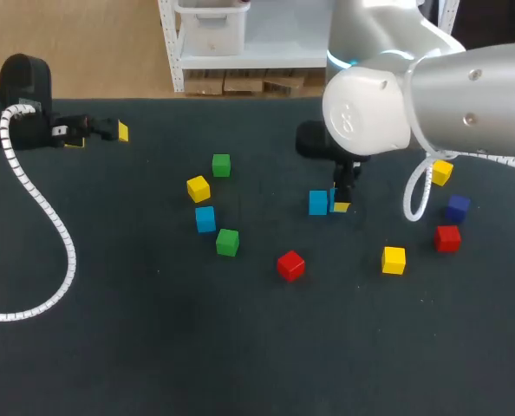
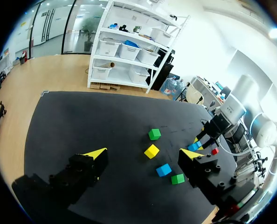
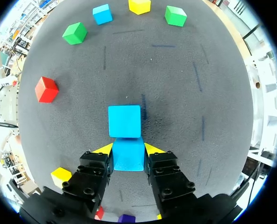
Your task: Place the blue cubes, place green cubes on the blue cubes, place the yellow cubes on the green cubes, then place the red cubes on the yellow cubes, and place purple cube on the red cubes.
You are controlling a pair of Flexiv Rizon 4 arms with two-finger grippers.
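Blue layer is only starting — the right jaws are clamped on one blue cube (image 3: 128,154), just beside a second blue cube (image 3: 124,121) mid-counter. Left jaws gape empty near the far left corner. Around them the green cubes (image 1: 227,242), yellow cubes (image 1: 198,188), red cubes (image 1: 290,265) and purple cube (image 1: 458,207) lie loose — nothing stacked yet.

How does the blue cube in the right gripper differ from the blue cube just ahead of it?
The held blue cube sits between the right gripper's fingers, touched from both sides; the free blue cube lies ahead of the tips, untouched by them. In the head view the held blue cube is mostly hidden behind the gripper, the free blue cube in plain sight. Both look alike in colour and size.
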